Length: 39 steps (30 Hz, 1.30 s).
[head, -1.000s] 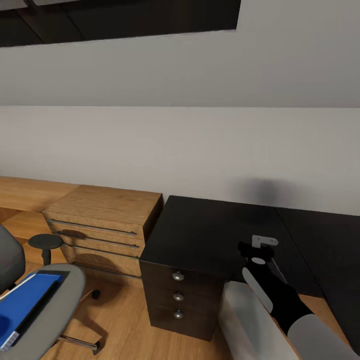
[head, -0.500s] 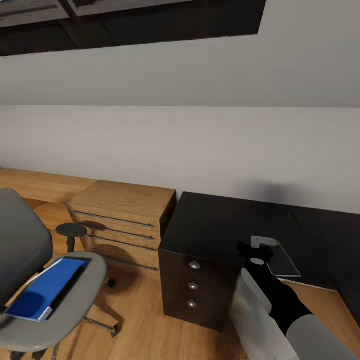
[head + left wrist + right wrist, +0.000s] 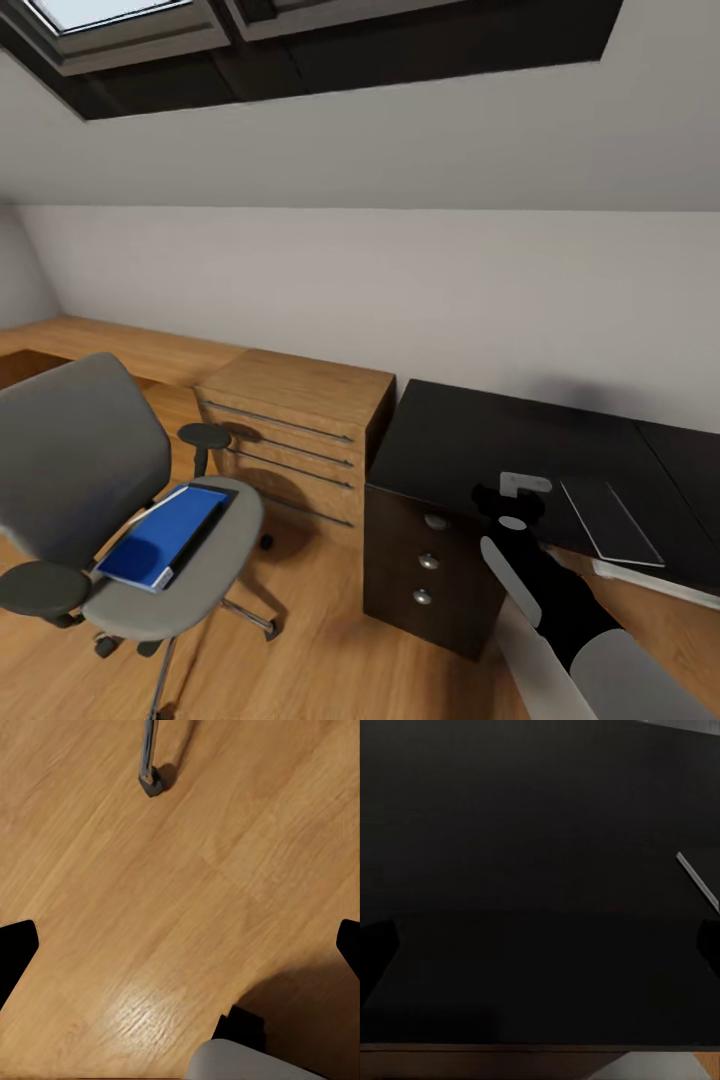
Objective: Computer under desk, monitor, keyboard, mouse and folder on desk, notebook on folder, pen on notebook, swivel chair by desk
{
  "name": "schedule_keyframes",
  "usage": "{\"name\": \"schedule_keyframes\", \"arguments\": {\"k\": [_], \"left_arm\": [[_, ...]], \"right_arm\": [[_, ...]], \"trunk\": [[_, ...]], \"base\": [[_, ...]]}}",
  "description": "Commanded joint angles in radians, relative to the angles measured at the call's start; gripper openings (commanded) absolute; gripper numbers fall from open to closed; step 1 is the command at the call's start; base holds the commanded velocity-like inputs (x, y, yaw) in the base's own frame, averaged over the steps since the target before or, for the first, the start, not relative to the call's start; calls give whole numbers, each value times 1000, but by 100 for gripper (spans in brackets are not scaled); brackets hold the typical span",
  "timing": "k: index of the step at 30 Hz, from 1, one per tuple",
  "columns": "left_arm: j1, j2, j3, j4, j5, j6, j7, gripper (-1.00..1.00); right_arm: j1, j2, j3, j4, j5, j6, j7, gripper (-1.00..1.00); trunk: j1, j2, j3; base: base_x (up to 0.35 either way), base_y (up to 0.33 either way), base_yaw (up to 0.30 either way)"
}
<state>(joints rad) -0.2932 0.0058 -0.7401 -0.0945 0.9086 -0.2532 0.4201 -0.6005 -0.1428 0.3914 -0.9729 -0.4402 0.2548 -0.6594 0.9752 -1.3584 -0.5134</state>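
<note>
The grey swivel chair (image 3: 90, 470) stands on the wooden floor at the left, apart from the desk. On its seat lies the blue folder (image 3: 165, 520). The black desk (image 3: 470, 450) with three drawer knobs is at the right. A flat dark slab with a pale rim (image 3: 610, 520), perhaps the keyboard, rests on the desk top. My right gripper (image 3: 512, 492) hovers over the desk's front part, open and holding nothing (image 3: 540, 952). My left gripper (image 3: 180, 952) is open above bare floor, near a chair caster (image 3: 150, 781).
A wooden chest of drawers (image 3: 300, 430) stands between chair and desk, against the pale wall under a sloped ceiling with a skylight (image 3: 130, 15). A low wooden ledge (image 3: 110, 345) runs along the wall at the left. Open floor lies in front of the chair.
The whole picture has shifted: the camera turned and backed away, bringing the whole chair and folder into view and uncovering the flat slab on the desk. My right arm keeps its place in the picture.
</note>
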Motion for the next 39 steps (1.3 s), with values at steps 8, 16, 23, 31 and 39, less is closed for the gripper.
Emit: {"name": "schedule_keyframes", "arguments": {"k": [8,16,23,31,39], "left_arm": [[0,-1,-10,10,8,-3,3,100],[0,-1,-10,13,9,-3,5,100],[0,-1,-10,13,9,-3,5,100],[0,-1,-10,13,9,-3,5,100],[0,0,-8,13,10,-4,5,100]], "right_arm": [[-1,-1,4,-3,-5,6,-9,100],[-1,5,4,-1,-6,5,-8,100],[-1,18,4,2,-5,3,-8,100],[0,20,3,2,-5,3,-8,100],[0,20,3,2,-5,3,-9,100]], "trunk": [[0,-1,-10],[0,-1,-21],[0,-1,-30],[0,-1,-41],[0,-1,-52]], "base": [[-134,139,196],[-224,206,136],[-193,144,121],[-22,11,120],[-36,131,119]]}}
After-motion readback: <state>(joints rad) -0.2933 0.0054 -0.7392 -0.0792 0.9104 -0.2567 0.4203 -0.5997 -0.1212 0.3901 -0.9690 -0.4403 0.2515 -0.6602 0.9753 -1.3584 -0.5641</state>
